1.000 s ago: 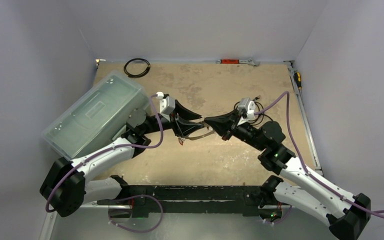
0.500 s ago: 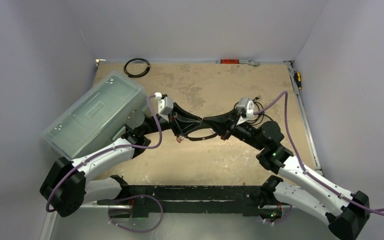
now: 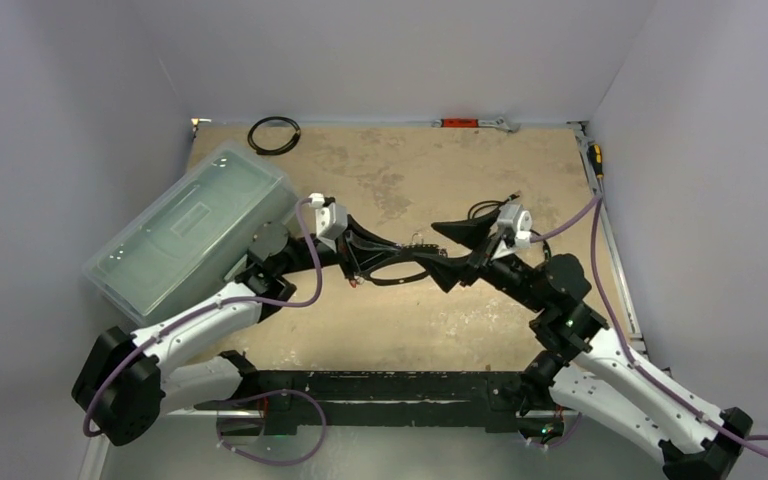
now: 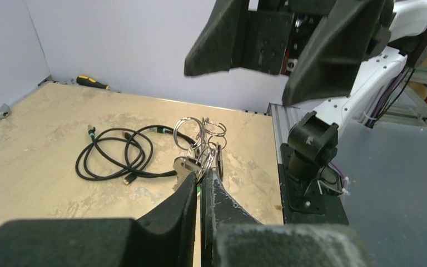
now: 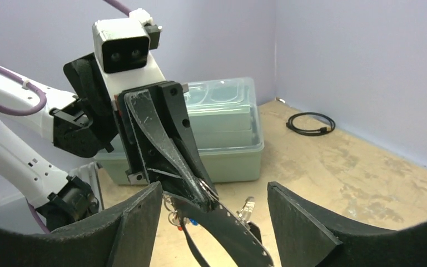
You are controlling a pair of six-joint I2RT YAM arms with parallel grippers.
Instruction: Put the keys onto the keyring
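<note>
Left gripper (image 4: 201, 181): fingers pressed together, clamped on a bunch of small silvery rings and keys (image 4: 202, 147) right at the tips. In the right wrist view one silver key hangs below that grip, with small red and blue tags beside it.

The keyring (image 3: 391, 281) shows from above as a thin loop hanging in the air between the two grippers, above the table (image 3: 460, 170) centre. Its left end is near the base of the left gripper's fingers. Exact contact point too small to tell.

Right gripper (image 3: 440, 254): fingers wide apart, holding nothing, facing the left one, which points into the gap between them.

Loose black cable (image 4: 117, 156) on the table past the keys. Clear plastic bin (image 3: 185, 235) at the left side.

Far edge: black coiled cable ring (image 3: 274, 135), wrench (image 3: 475, 123), and a screwdriver (image 3: 596, 160) along the right edge.
</note>
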